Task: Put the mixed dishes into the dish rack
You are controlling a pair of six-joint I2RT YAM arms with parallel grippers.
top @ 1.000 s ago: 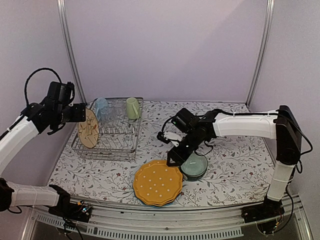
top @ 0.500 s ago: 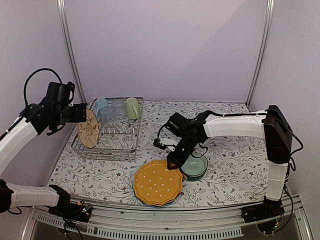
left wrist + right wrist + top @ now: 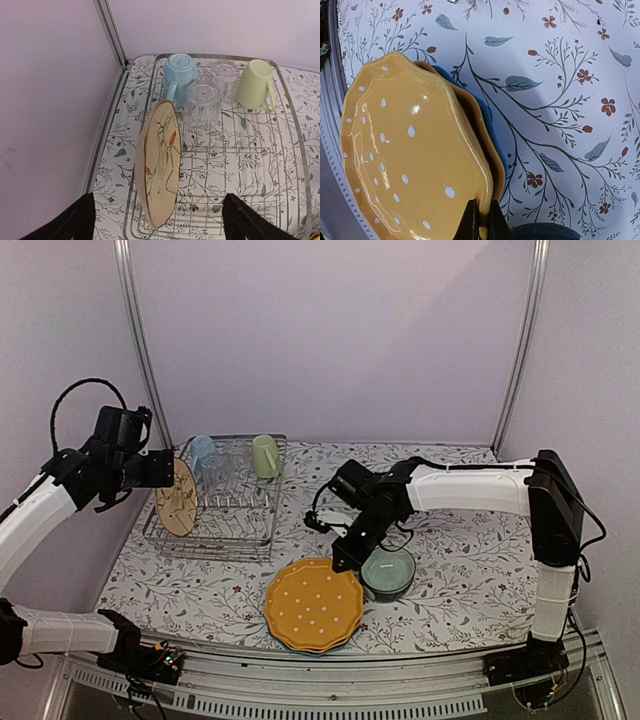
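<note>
The dish rack [image 3: 289, 110] holds five things. Along its far end sit the light blue mug [image 3: 179, 72], two clear glasses [image 3: 202, 100] and the pale yellow-green mug [image 3: 254, 84]. The blue mug and the glasses are bottom-up. The tan bird-patterned plate [image 3: 159, 182] stands on edge at the rack's left end.

On the table [image 3: 470, 570], near its front edge, lies a stack of scalloped plates with the yellow dotted plate [image 3: 410, 150] on top. A teal bowl [image 3: 388, 573] sits just beside the stack on the right.

The right arm stretches leftward across the table with its wrist tipped down. The right gripper [image 3: 481, 212] is pinched tight on the yellow dotted plate's rim, on the side nearest the bowl. The left arm is raised above the rack's left end. The left gripper [image 3: 160, 468] is spread wide and holds nothing.

Only the left wrist view makes the glasses plain. Only the right wrist view shows what lies under the top plate — a darker yellow plate [image 3: 479, 140], then a blue plate [image 3: 495, 140].
</note>
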